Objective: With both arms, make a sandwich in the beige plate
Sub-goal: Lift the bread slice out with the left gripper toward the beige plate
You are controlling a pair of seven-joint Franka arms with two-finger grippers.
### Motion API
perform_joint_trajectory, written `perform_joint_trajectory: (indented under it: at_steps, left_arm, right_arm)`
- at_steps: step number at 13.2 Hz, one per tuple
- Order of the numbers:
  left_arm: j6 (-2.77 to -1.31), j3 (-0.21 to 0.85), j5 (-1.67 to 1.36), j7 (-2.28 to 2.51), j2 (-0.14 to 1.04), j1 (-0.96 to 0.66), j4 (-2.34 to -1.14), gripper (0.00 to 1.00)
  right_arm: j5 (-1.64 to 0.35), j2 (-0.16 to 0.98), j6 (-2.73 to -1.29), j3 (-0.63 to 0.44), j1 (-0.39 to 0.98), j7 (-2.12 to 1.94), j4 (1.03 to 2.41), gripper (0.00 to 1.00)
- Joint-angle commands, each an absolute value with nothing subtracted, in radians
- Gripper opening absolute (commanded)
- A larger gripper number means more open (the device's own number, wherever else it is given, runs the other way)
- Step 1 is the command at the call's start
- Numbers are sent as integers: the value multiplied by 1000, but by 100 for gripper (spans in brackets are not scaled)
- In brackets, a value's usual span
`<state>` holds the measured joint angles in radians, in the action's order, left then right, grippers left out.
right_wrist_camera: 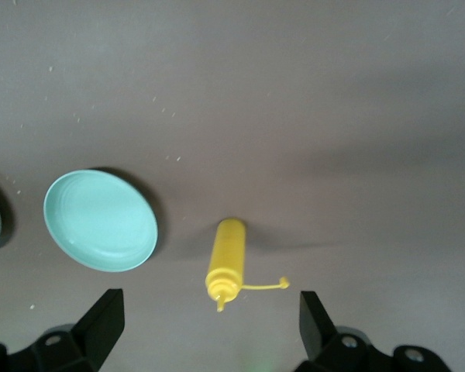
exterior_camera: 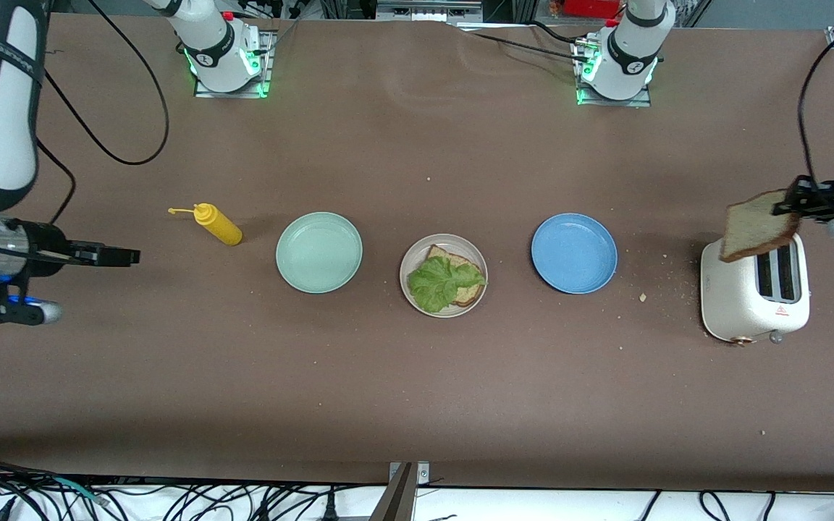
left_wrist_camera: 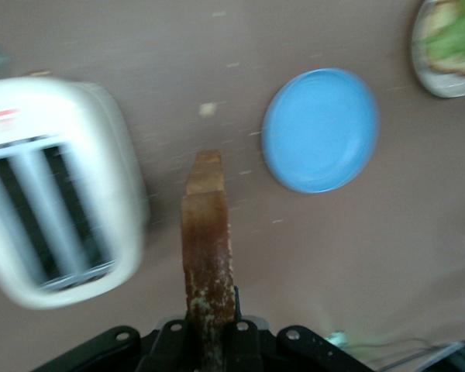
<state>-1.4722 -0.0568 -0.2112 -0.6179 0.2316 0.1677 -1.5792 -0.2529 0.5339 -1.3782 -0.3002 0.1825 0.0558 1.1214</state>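
The beige plate [exterior_camera: 411, 289] sits mid-table between a mint-green plate and a blue plate. It holds one bread slice [exterior_camera: 462, 262] with a ruffled lettuce leaf [exterior_camera: 442, 282] on top. My left gripper [exterior_camera: 793, 200] is shut on a second bread slice [exterior_camera: 759, 225] and holds it in the air over the white toaster [exterior_camera: 754, 293]. In the left wrist view the slice [left_wrist_camera: 207, 248] stands edge-on between the fingers. My right gripper [exterior_camera: 124, 255] is open and empty, in the air at the right arm's end of the table, near a yellow squeeze bottle [exterior_camera: 218, 224].
The mint-green plate [exterior_camera: 318, 252] and the blue plate [exterior_camera: 574, 252] are both empty. The yellow bottle [right_wrist_camera: 228, 259] stands upright with its cap off on a tether. Crumbs [exterior_camera: 642, 297] lie between the blue plate and the toaster.
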Motion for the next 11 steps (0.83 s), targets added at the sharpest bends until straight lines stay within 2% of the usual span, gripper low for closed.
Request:
perform_joint_trajectory:
  at_steps: [1,3,5,8,11]
  left_arm:
    - [-1421,-48,-371,-623,319,134,-1545,0]
    - [-1398,-43,-495,-603,371,88,-1548,0]
    - [-1400,-43,-619,-586,429,28,-1540,0]
    - [-1431,-43,-760,-581,509,-24,-1539,0]
    - [-1537,-43,-842,-583,543,-86,-1543,0]
  right_arm:
    - [-165,379,-1469,-240,158,21,1305,100]
    - [-34,316,-1482,-140,112,23,1345,100]
    - [-11,255,-1535,-30,17,40,1418,100]
    - [-11,167,-1690,-25,14,37,1577,100]
    - [2,167,-1681,-26,20,28,1577,100]
